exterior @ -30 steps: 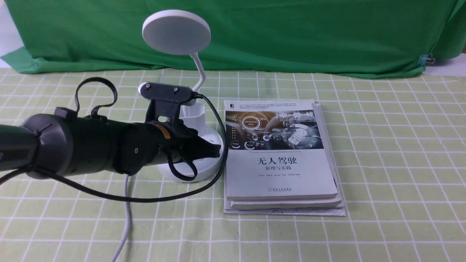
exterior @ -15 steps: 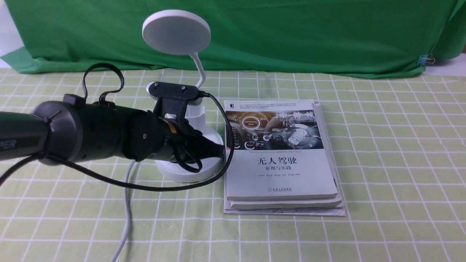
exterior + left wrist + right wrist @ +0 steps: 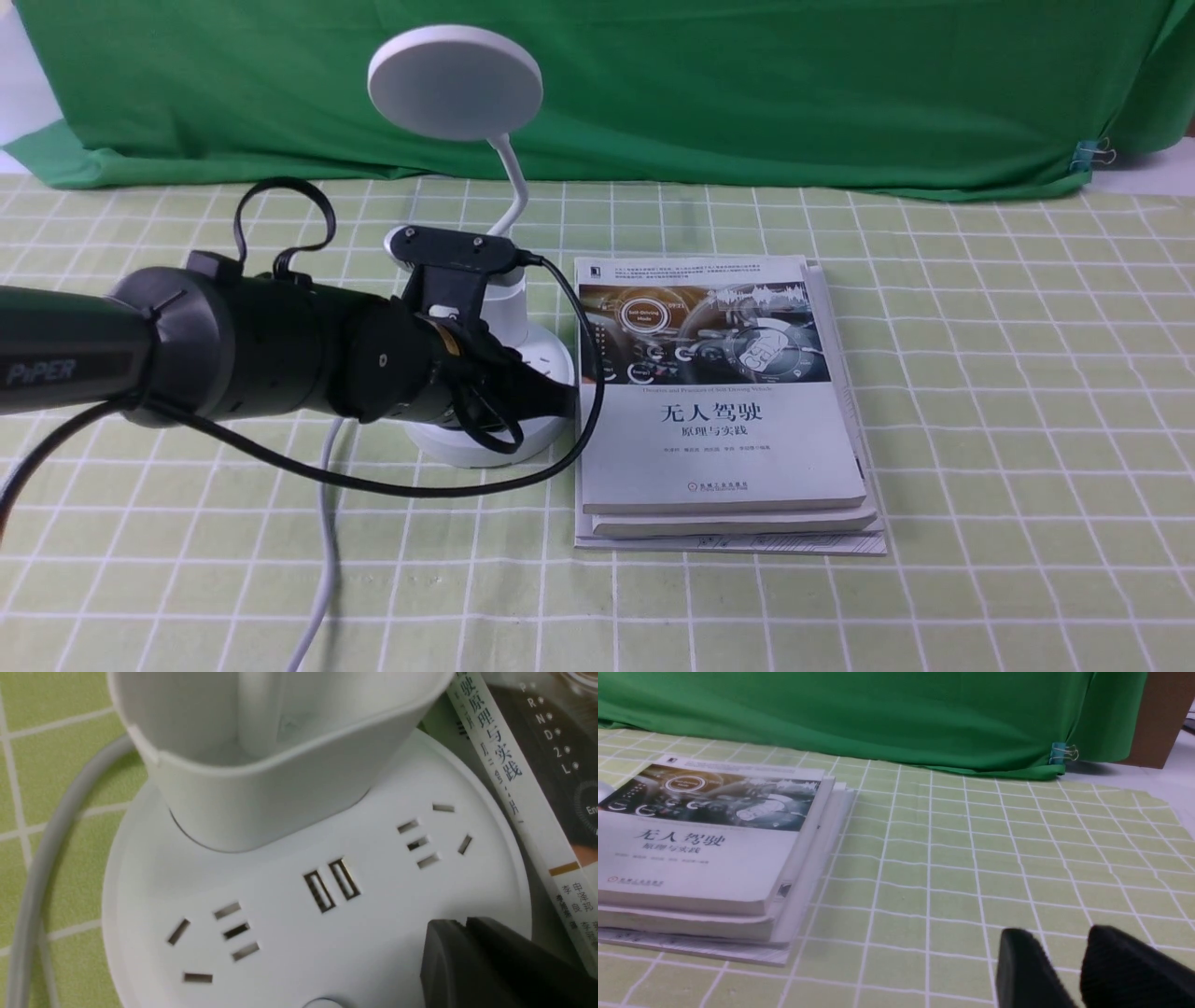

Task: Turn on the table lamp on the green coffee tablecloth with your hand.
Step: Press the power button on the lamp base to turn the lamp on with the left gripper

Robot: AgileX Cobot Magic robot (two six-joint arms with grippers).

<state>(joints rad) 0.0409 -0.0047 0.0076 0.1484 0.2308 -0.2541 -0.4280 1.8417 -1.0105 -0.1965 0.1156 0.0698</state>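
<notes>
Front view: lamp (image 3: 551,359) upright just left of the book stack, disc facing the near edge; left gripper (image 3: 560,401) closed, right gripper (image 3: 1059,956) parted.

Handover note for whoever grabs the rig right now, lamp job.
Left end effector: shut, nothing held, over the lamp base.
Right end effector: fingertips apart, nothing between them.
Lamp: upright on the green tablecloth, beside the book stack.
Button: partly in the left wrist view; no contact visible.
Done: left arm brought to the base.
Left: press the button and confirm light; the head looks unlit.
</notes>
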